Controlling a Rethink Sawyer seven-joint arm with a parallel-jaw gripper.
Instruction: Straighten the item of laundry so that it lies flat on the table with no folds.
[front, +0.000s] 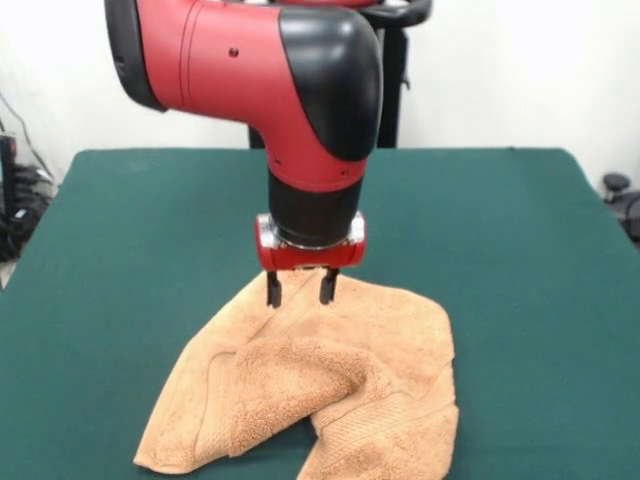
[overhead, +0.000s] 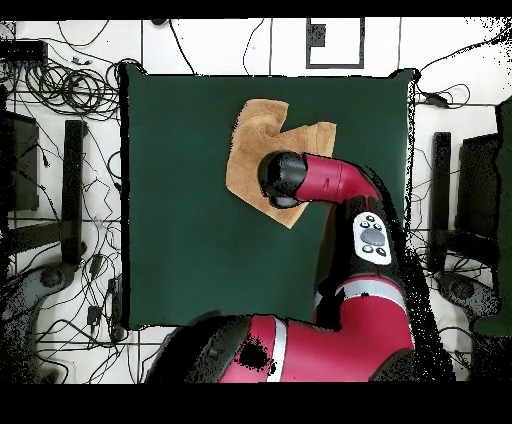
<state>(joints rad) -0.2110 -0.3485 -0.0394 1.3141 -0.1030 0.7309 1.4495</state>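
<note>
The item of laundry (front: 320, 390) is a peach terry towel, crumpled with thick folds, lying near the front edge of the green table (front: 520, 260). In the overhead view the item of laundry (overhead: 252, 140) sits near the table's (overhead: 180, 200) top edge, partly hidden under the arm's wrist. My gripper (front: 299, 288) hangs straight down over the towel's far edge. Its two dark fingers (front: 273, 288) stand apart, tips at or just above the cloth, with nothing clamped between them.
The red and black arm (overhead: 330, 180) reaches in from the bottom right of the overhead view. Cables and equipment (overhead: 60, 90) lie on the floor beyond the table's edges.
</note>
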